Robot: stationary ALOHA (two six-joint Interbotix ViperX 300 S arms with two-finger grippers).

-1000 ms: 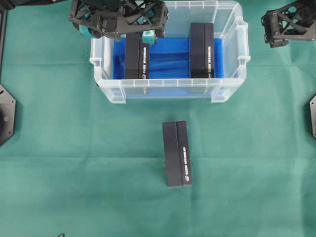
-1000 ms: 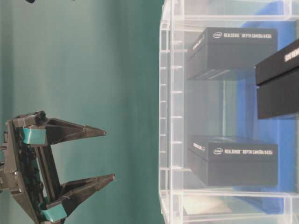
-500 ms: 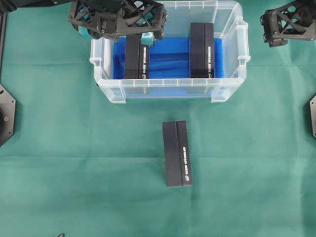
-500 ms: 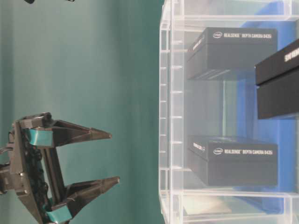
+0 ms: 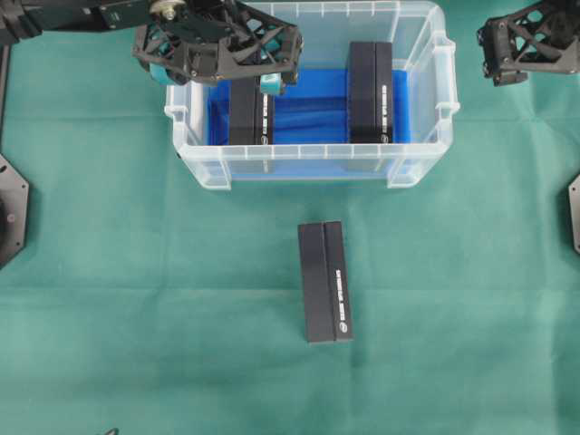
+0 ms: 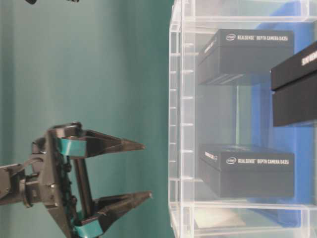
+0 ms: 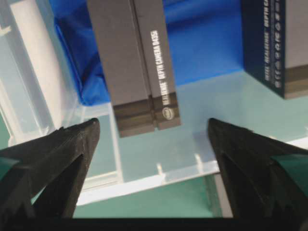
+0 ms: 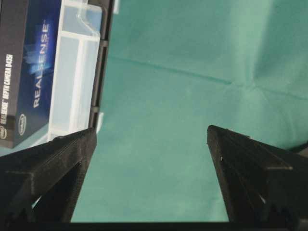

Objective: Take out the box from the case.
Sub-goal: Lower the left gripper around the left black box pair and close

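- Hovering over the case's left end, the left gripper has its fingers spread wide and empty, wide enough to straddle the left box below.
- That box stands on edge on the blue cloth, its narrow top exposed for pinching.
- A second box stands towards the case's right end; a third lies on the tabletop in front of the case.
- The right gripper waits spread and empty by the tabletop's far right corner, out of the way.

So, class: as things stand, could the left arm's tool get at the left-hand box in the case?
Probably yes. The left tool hangs open above the left-hand box, the case has no lid, and nothing lies on the box.
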